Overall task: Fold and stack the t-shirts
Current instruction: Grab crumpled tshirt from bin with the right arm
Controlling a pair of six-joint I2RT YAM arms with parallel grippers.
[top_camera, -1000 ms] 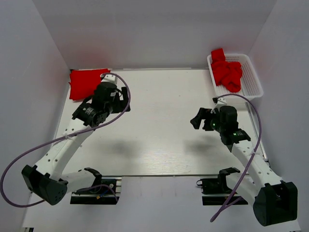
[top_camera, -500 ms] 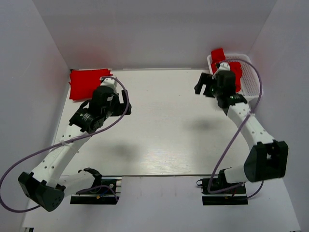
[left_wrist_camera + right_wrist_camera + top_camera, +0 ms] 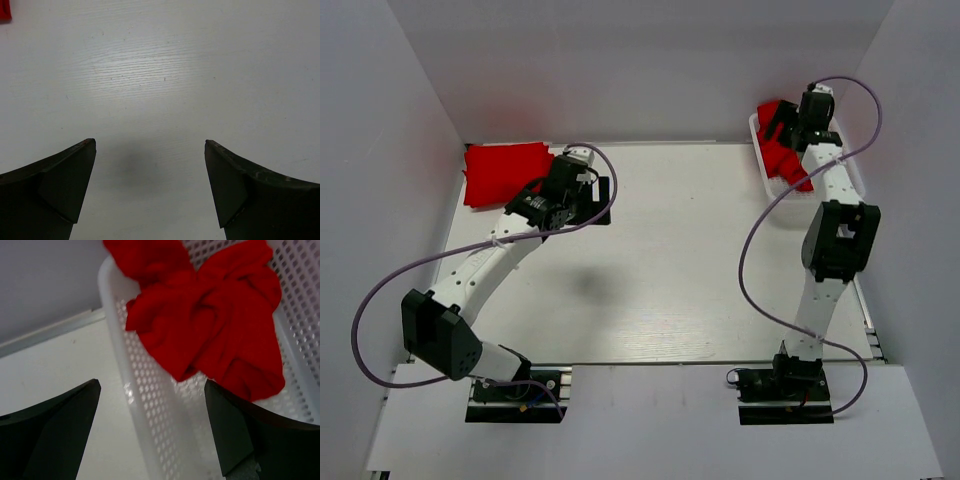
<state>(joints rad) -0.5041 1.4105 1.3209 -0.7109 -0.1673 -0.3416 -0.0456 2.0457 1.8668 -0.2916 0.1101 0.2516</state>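
Right jaws: swung from mid-counter out to the 1 o'clock corner; spread wide, hovering at the white mesh basket, gripping nothing. Crumpled red t-shirts: heaped inside that basket. Left jaws: shifted slightly toward 3 o'clock; spread wide above bare counter. Folded red t-shirt: lies at the 10 o'clock corner.
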